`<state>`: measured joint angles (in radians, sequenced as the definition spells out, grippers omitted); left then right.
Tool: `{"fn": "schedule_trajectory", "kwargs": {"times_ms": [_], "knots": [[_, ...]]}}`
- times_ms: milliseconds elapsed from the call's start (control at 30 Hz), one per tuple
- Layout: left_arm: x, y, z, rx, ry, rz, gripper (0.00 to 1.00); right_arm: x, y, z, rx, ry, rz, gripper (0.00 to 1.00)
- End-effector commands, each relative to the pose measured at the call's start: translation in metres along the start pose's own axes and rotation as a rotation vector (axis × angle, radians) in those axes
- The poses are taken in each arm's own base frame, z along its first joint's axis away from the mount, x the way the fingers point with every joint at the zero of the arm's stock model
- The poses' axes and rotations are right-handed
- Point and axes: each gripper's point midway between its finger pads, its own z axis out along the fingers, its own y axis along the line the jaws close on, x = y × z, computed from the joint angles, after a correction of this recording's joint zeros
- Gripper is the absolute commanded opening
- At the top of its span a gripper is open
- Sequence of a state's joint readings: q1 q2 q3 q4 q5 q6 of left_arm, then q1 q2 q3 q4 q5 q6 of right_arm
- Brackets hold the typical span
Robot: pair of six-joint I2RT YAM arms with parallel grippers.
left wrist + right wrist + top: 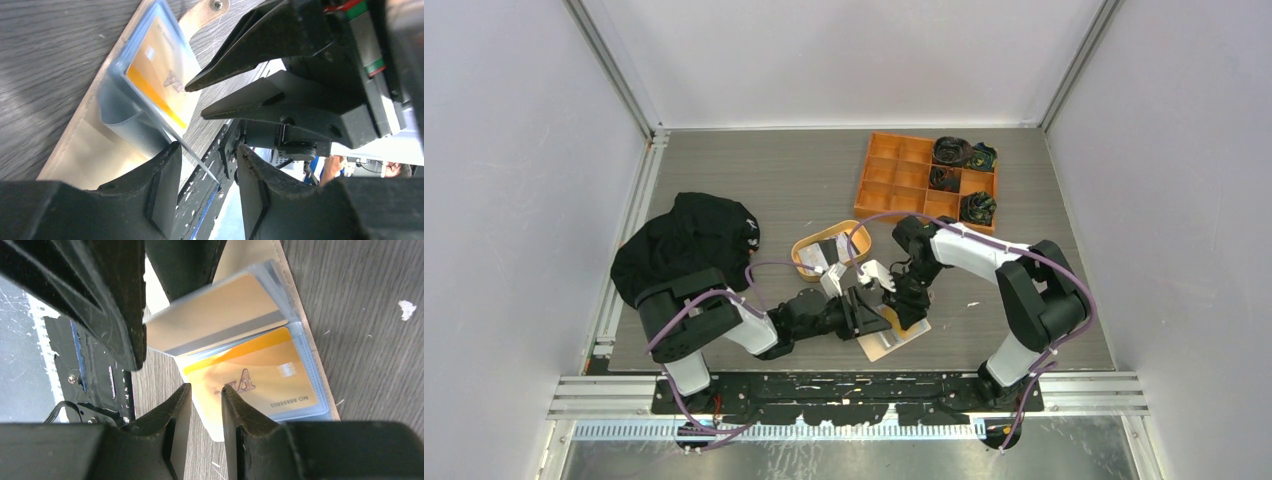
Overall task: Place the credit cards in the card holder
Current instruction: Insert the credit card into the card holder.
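Note:
The beige card holder [904, 338] lies open on the table near the front edge, its clear sleeves showing. A gold card [260, 375] sits in one sleeve and also shows in the left wrist view [160, 75]. A raised sleeve holds a pale card with a grey stripe [215, 315]. My left gripper [207, 150] is open, with the thin edge of a raised sleeve running between its jaws. My right gripper [206, 389] is narrowly open, tips just above the gold card's edge. The two grippers nearly meet over the holder [85, 150]. A light card [812, 260] and a dark card [830, 248] lie in the oval tray.
The oval tan tray [856, 236] sits just behind the grippers. An orange compartment box [904, 170] with dark rolled items stands at the back right. A black cloth [689, 245] lies at the left. The metal front rail [844, 385] runs right below the holder.

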<state>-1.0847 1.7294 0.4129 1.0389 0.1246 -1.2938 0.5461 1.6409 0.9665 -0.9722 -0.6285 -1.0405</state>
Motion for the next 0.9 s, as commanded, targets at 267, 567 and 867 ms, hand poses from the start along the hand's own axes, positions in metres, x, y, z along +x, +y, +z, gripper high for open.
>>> {"fn": "schedule_trajectory", "kwargs": {"times_ms": [267, 567, 867], "knots": [[-0.004, -0.018, -0.011, 0.066, -0.024, 0.053, 0.47, -0.011, -0.004, -0.005, 0.018, -0.014, -0.016, 0.34], [-0.002, -0.034, -0.011, 0.082, -0.011, 0.100, 0.47, -0.017, -0.007, -0.006, 0.027, -0.025, 0.026, 0.35], [0.000, -0.035, 0.007, 0.077, 0.011, 0.113, 0.46, -0.024, -0.011, -0.003, 0.002, -0.017, 0.173, 0.35]]}}
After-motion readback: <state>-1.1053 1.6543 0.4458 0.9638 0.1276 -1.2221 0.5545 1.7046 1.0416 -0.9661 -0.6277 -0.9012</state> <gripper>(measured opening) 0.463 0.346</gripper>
